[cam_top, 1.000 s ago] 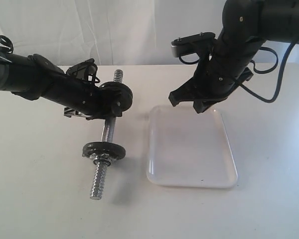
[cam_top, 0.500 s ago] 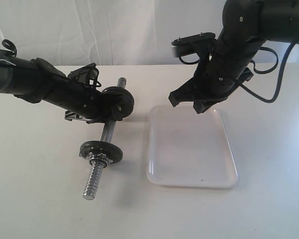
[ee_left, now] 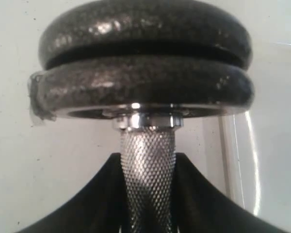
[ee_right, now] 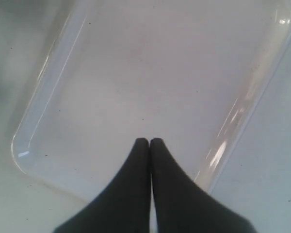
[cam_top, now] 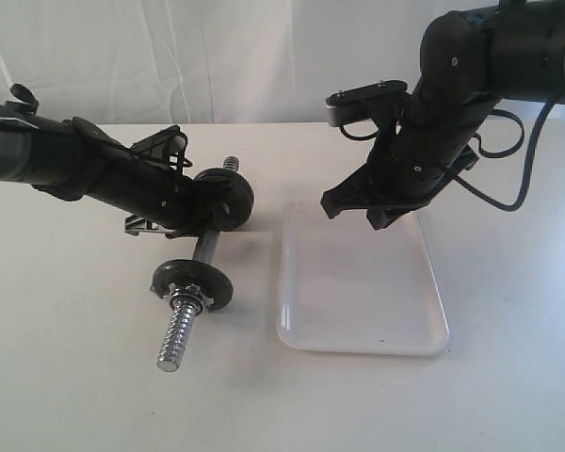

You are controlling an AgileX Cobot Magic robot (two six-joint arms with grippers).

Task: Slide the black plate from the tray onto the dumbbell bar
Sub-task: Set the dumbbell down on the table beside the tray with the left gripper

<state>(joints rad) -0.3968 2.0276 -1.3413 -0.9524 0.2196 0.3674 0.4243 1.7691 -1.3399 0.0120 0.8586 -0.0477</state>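
The left hand (ee_left: 148,162) is clamped on the knurled middle of the dumbbell bar (cam_top: 201,254), a finger on each side, at centre left of the exterior view. Over the last second the bar has swung: its far threaded tip now sits lower in the frame, and its near tip has drifted left over the bench (cam_top: 75,377).

The right hand (ee_right: 150,141), fingers pressed together on nothing, has sunk slightly over the tray (ee_right: 150,73) at centre right, which lies bare.

The black plate (ee_left: 145,29) is on the bar, among the stacked discs (cam_top: 228,200) just beyond the left hand. I judge it to be the outer one (though I cannot be sure which). A third disc (cam_top: 193,282) sits toward the bar's lower end. The slide looks done; probably releasing the bar comes next.
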